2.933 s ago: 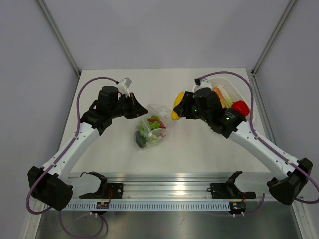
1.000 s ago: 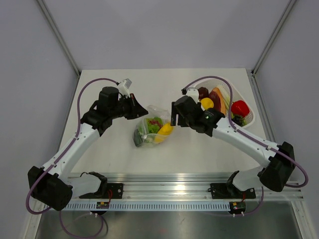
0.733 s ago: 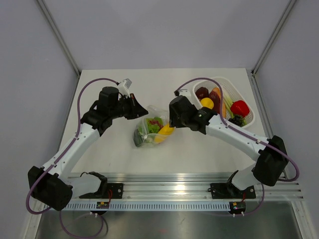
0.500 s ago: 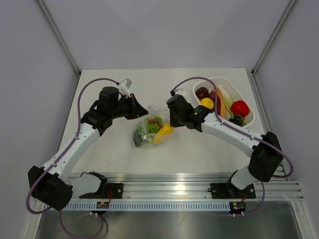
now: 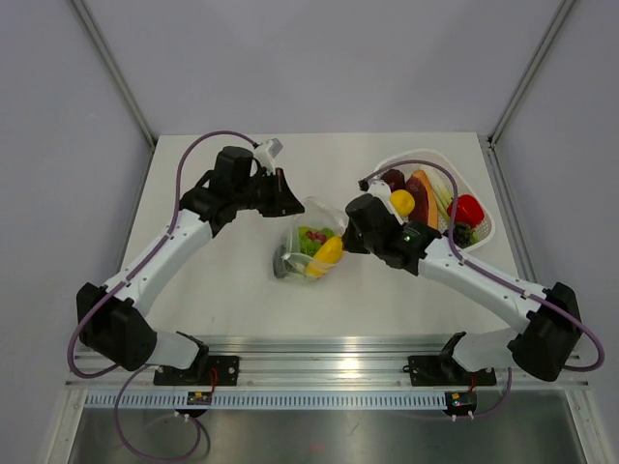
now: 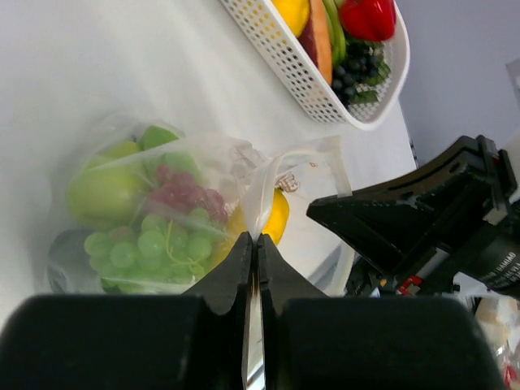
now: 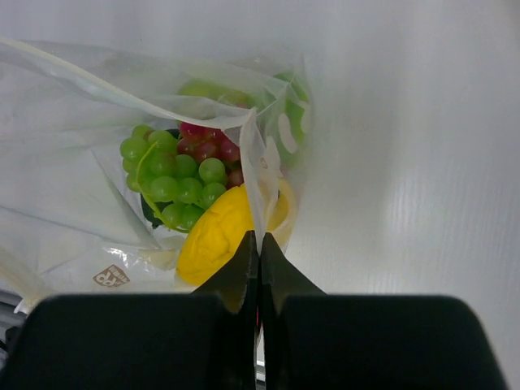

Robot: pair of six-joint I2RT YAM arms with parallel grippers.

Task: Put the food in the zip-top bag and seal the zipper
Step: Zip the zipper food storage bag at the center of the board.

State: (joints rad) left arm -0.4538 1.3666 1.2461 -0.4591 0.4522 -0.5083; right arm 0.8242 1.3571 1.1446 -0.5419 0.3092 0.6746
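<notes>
Bag-filling task, at the handover from loading to sealing. The left gripper (image 6: 253,244) has its jaws just starting to part on a fold of film at the mouth of the zip-top bag (image 5: 308,215). The right gripper (image 7: 253,240) is clamped on the film at the opposite side of the mouth. The bag sits near the middle of the table (image 5: 222,280), stretched between the two arms. Whether its bottom rests on the surface cannot be told. Inside it lie green grapes (image 7: 175,183), red grapes (image 7: 207,146) and a yellow fruit (image 7: 215,240). More food, among it a lemon (image 5: 402,202) and a red pepper (image 5: 466,208), lies in the white basket (image 5: 481,232) at the right.

The mouth appears gathered but not yet pressed shut, and the zipper itself cannot be picked out. The next move probably calls for drawing the two lips level and taut, then pinching along the strip.

The surface is plain matt white. Pale grey walls enclose it on three sides, and a metal rail (image 5: 329,372) runs along the near edge
</notes>
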